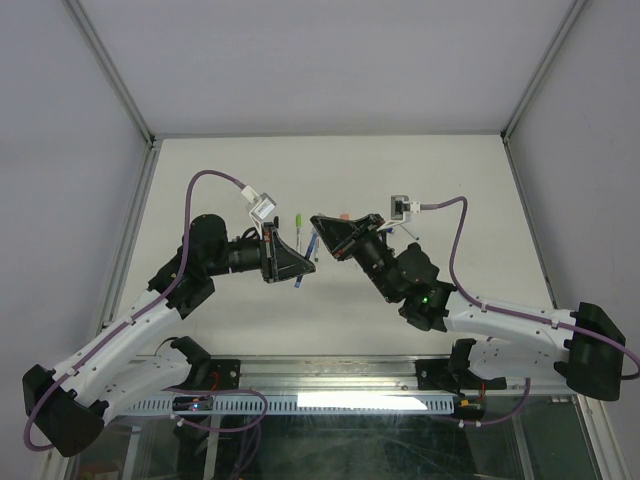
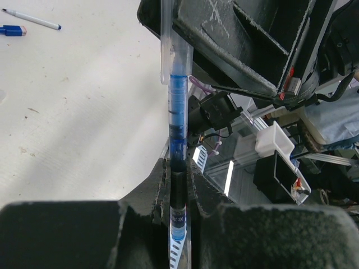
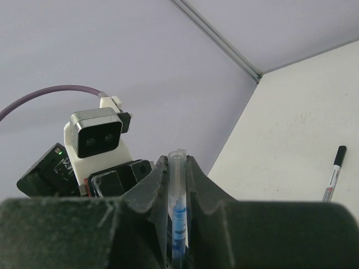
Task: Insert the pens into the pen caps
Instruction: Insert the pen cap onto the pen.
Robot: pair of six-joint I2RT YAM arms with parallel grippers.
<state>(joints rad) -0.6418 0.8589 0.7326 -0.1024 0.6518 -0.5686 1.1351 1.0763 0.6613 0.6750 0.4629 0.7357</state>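
My left gripper (image 2: 178, 168) is shut on the lower barrel of a blue-inked pen (image 2: 177, 126), which stands upright in its jaws. A clear, translucent pen cap (image 2: 166, 39) sits over the pen's top end. My right gripper (image 3: 177, 162) is shut on that cap (image 3: 178, 171), and the blue pen (image 3: 180, 221) shows inside it. In the top view the left gripper (image 1: 306, 264) and the right gripper (image 1: 318, 224) meet tip to tip above mid-table, with the blue pen (image 1: 312, 245) between them.
A lime green-tipped pen (image 1: 298, 220) lies just behind the grippers, and an orange piece (image 1: 343, 216) is partly hidden by the right gripper. A white pen (image 2: 31, 19) and a blue cap (image 2: 12, 30) lie on the table. A black-capped pen (image 3: 335, 174) lies apart.
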